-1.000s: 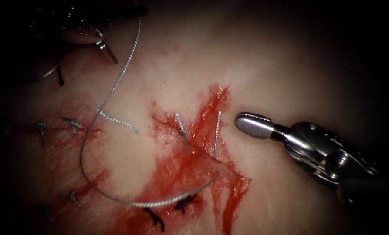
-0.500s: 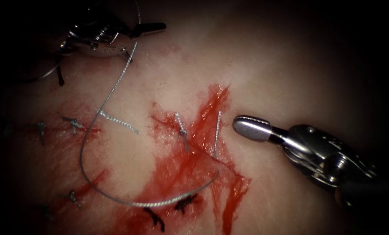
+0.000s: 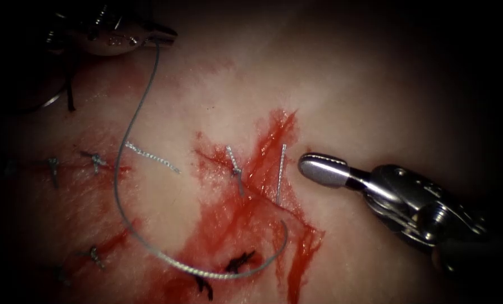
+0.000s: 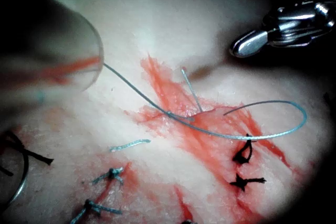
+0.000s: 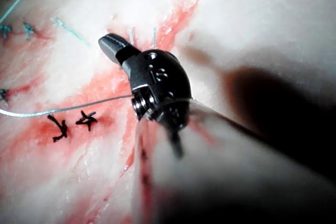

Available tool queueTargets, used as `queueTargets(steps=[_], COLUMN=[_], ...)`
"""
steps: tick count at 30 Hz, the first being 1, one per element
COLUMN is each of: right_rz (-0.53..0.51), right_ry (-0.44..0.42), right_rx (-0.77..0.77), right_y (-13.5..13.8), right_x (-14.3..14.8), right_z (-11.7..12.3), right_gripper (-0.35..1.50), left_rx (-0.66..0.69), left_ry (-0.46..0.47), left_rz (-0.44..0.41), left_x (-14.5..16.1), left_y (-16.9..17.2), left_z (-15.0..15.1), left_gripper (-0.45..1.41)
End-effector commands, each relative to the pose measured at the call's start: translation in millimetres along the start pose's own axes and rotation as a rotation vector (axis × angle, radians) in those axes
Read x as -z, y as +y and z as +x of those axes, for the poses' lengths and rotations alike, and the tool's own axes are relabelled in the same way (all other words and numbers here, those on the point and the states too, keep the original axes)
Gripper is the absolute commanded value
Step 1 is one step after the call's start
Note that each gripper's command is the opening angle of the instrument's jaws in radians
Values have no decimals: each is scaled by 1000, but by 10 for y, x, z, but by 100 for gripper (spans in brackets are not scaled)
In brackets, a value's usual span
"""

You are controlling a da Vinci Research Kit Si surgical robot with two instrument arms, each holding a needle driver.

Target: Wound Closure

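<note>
Two claws work over the tissue (image 3: 375, 84). The left claw (image 3: 160, 39), at the endoscope view's upper left, is clamped on the thread (image 3: 128, 126); the right claw (image 3: 323, 169) sits pressed together and empty, just right of the cut (image 3: 262, 186).

Since a second ago the left claw has swung about and drawn back toward the upper left corner, taking the thread with it. The long loop has changed shape: its upper run is more bowed and no tauter, while its low bend has slid down across the red fluid (image 3: 234, 225), now lying close to the dark stitches (image 3: 237, 262). The right claw has crept slightly leftward, otherwise holding station. That reads as thread being shifted by the left claw, slack staying in the loop.

A curved wire at the far left edge may be the needle (image 3: 51, 100), lying on the tissue and held by neither claw; that is uncertain.

No brand, label or writing can be read anywhere.
</note>
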Motion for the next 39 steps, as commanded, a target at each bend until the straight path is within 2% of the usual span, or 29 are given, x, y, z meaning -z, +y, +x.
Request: queueTargets(steps=[1, 2, 4, 7, 9, 11, 13, 15, 16, 17, 19, 20, 23, 26, 27, 30, 31, 32, 35, 39], right_rz=[-1, -2, -10, -50, -45, 11, 77, 129, 226, 226, 305, 337, 379, 427, 432, 434, 427, 427, 347, 324], right_ry=[3, 5, 11, 35, 32, -2, -39, -51, -48, -48, -32, -22, 10, 51, 83, 123, 173, 173, 272, 331], right_rx=[14, 52, 82, 120, 120, 147, 186, 211, 234, 234, 243, 252, 247, 230, 217, 210, 209, 209, 222, 219], right_y=[-2, -3, -4, -6, -7, -9, -12, -15, -21, -21, -31, -41, -60, -77, -87, -95, -101, -101, -105, -104], right_x=[-9, -10, -13, -18, -24, -32, -44, -53, -65, -65, -76, -84, -95, -101, -104, -106, -107, -107, -106, -107], right_z=[0, 3, 9, 17, 17, 13, 3, -6, -18, -18, -28, -33, -35, -33, -29, -24, -14, -14, 6, 15], right_gripper=[-1, -1, -8, -35, -35, -35, -35, -35, -35, -35, -35, -35, -35, -35, -35, -35, -35, -35, -35, -35], left_rx=[100, 177, 234, 429, 527, 570, 676, 720, 728, 728, 728, 735, 697, 661, 642, 618, 593, 593, 573, 575], left_ry=[15, 36, 80, 102, 85, 58, 46, 47, 23, 23, -24, -110, -225, -286, -322, -372, -406, -406, -461, -497], left_rz=[3, 8, 34, 134, 196, 210, 215, 191, 166, 166, 140, 148, 157, 146, 136, 124, 105, 105, 53, 10], left_x=[-6, -6, -4, 5, 10, 12, 11, 9, 6, 6, 2, -5, -21, -38, -47, -54, -57, -57, -55, -57], left_y=[3, 7, 13, 20, 18, 15, 15, 17, 20, 20, 26, 33, 44, 57, 65, 73, 81, 81, 98, 115], left_z=[5, 8, 14, 28, 41, 57, 73, 84, 94, 94, 101, 106, 107, 101, 97, 91, 85, 85, 76, 79], left_gripper=[-45, -45, -45, -45, -45, -45, -45, -45, -45, -45, -45, -45, -45, -45, -45, -45, -45, -45, -45, -45])
